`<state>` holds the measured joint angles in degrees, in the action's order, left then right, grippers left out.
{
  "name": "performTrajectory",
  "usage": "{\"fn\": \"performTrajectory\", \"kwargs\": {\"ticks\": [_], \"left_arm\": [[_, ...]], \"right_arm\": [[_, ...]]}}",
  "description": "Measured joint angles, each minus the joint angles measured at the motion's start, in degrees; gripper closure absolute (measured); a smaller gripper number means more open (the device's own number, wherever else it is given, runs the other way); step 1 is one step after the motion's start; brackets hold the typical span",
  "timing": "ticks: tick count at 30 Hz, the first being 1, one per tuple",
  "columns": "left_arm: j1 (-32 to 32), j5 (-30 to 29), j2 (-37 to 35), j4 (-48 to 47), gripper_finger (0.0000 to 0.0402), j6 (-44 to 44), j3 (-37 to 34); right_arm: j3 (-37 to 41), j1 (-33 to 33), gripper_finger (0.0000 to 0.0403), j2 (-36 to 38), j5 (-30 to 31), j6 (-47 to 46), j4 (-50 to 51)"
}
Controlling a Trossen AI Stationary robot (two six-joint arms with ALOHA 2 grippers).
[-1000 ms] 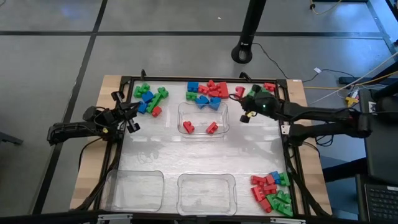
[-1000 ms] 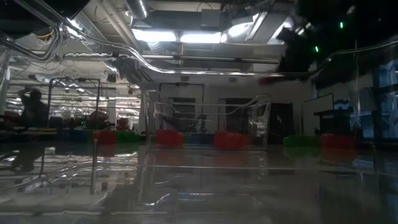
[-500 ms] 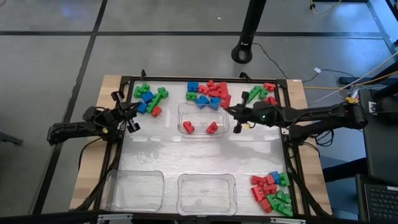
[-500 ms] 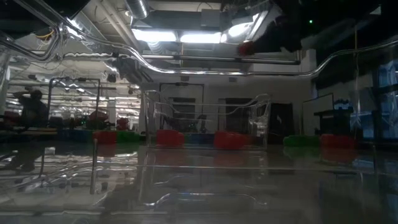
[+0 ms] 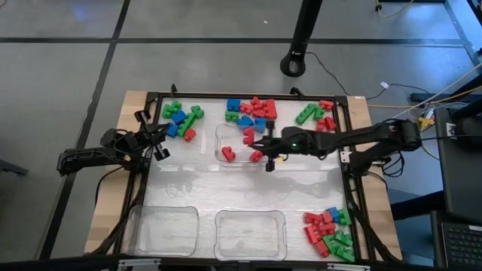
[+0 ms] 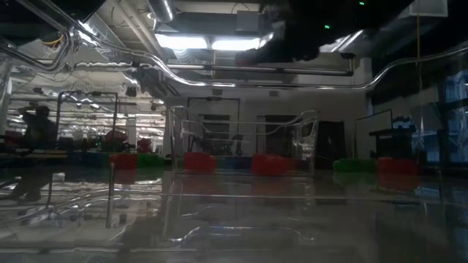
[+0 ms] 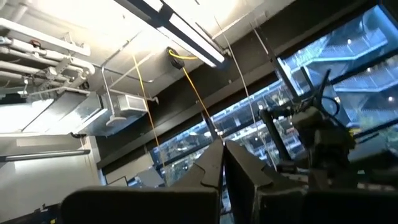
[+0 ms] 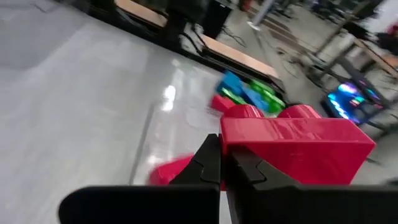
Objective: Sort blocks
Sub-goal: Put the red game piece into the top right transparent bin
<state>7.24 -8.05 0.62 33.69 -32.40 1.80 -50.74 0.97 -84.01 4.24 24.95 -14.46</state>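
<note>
Right gripper (image 5: 260, 140) jaws pinching red block (image 8: 292, 140) above clear tray (image 5: 223, 129) holding two reds; centre over tray, lower, then release. Left gripper (image 5: 158, 134) parked at table's left edge, jaws pressed together

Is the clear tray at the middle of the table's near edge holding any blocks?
No: in the high view that clear tray shows only bare plastic, with no blocks inside.

Three clear trays (image 5: 245, 143), white table (image 5: 248, 188)
</note>
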Motion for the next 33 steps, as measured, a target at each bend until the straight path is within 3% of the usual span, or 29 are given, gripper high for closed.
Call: {"fn": "performTrajectory", "kwargs": {"ticks": [7,11,19,26,29,33], "left_arm": [[0.01,0.04,0.00,-0.06,0.0396,0.07,-0.02],[0.01,0.15,0.00,-0.02,0.0396,0.39,-0.02],[-0.01,0.19,0.00,-0.02,0.0396,0.44,-0.02],[0.01,0.19,0.00,0.00,0.0396,0.44,-0.02],[0.01,0.19,0.00,0.01,0.0396,0.44,-0.02],[0.01,0.18,0.00,0.01,0.0396,0.44,-0.02]], "right_arm": [[-7.19,-0.74,0.0398,-8.03,-6.41,0.75,1.42],[-9.44,-0.67,0.0398,-11.16,-6.94,1.02,3.64],[-9.75,-0.13,0.0398,-12.46,3.90,2.55,13.51],[-9.75,0.17,0.0396,-12.74,5.04,2.42,16.11],[-9.76,0.15,0.0381,-12.76,5.71,2.28,15.76],[-9.76,0.17,0.0331,-12.76,5.72,1.45,15.99]]}}
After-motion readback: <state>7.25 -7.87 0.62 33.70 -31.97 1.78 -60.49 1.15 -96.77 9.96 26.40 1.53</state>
